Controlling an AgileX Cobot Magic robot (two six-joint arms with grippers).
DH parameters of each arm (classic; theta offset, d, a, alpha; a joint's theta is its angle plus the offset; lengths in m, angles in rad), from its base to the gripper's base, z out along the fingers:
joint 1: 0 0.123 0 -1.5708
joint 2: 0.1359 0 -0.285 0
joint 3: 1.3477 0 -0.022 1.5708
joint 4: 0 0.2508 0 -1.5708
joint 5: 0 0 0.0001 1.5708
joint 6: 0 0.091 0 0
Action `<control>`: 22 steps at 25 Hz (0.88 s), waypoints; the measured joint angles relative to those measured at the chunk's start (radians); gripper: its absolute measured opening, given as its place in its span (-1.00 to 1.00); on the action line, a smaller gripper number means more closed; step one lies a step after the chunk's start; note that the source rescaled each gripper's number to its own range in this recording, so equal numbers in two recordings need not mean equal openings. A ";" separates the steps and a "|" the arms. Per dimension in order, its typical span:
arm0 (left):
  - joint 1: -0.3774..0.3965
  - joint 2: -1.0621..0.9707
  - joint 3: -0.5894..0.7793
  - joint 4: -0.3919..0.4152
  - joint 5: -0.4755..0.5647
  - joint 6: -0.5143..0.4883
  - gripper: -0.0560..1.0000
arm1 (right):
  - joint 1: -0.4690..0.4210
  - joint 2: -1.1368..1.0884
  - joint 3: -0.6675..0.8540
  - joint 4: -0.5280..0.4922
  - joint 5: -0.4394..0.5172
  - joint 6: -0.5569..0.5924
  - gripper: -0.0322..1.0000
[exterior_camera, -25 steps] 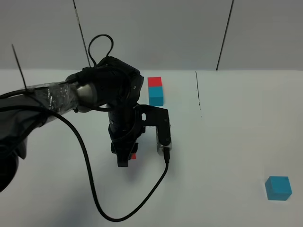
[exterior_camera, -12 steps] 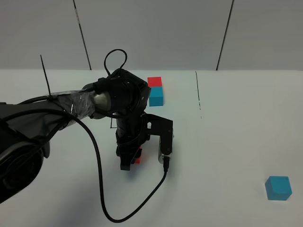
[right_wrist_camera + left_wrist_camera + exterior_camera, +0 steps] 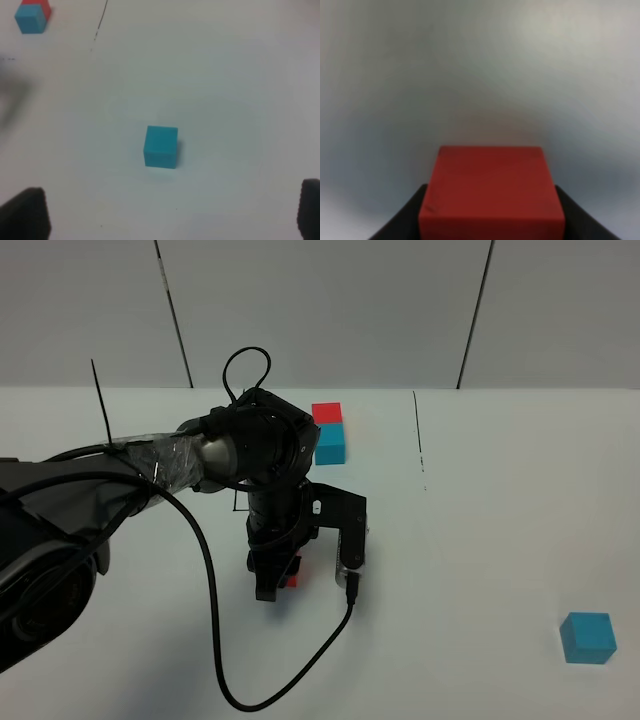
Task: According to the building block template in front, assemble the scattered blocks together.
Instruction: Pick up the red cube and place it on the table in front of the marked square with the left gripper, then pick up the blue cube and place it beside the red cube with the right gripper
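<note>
Left jaws clamp the red cube (image 3: 490,192) mid-desk; right jaws gape wide above the cyan cube (image 3: 161,146), untouched at near right. Nothing's joined like the far template pair (image 3: 328,432) yet.

Left arm (image 3: 150,455) angled down, left fingers (image 3: 402,225) clamped; right fingers (image 3: 25,215) spread wide.

obstacles: left arm (image 3: 255,455), looped cable (image 3: 213,630) mid-table; template pair (image 3: 328,435) just behind | free: bare table (image 3: 480,540) all round cyan cube (image 3: 587,637)
</note>
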 joint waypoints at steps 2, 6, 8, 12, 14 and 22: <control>0.000 0.000 0.000 -0.001 0.000 0.004 -0.89 | 0.000 0.000 0.000 0.000 0.000 0.000 1.00; -0.002 0.010 -0.001 -0.023 0.010 0.008 -0.41 | 0.000 0.000 0.000 0.000 0.000 0.000 1.00; -0.003 0.012 -0.009 -0.027 0.028 0.008 0.08 | 0.000 0.000 0.000 0.000 0.000 0.000 1.00; -0.004 -0.005 -0.017 -0.030 0.071 0.009 0.87 | 0.000 0.000 0.000 0.000 0.000 0.000 1.00; -0.004 -0.046 -0.017 -0.030 0.089 -0.002 0.99 | 0.000 0.000 0.000 0.000 0.000 0.000 1.00; 0.064 -0.275 -0.019 -0.039 0.119 -0.263 0.86 | 0.000 0.000 0.000 0.000 0.000 0.000 1.00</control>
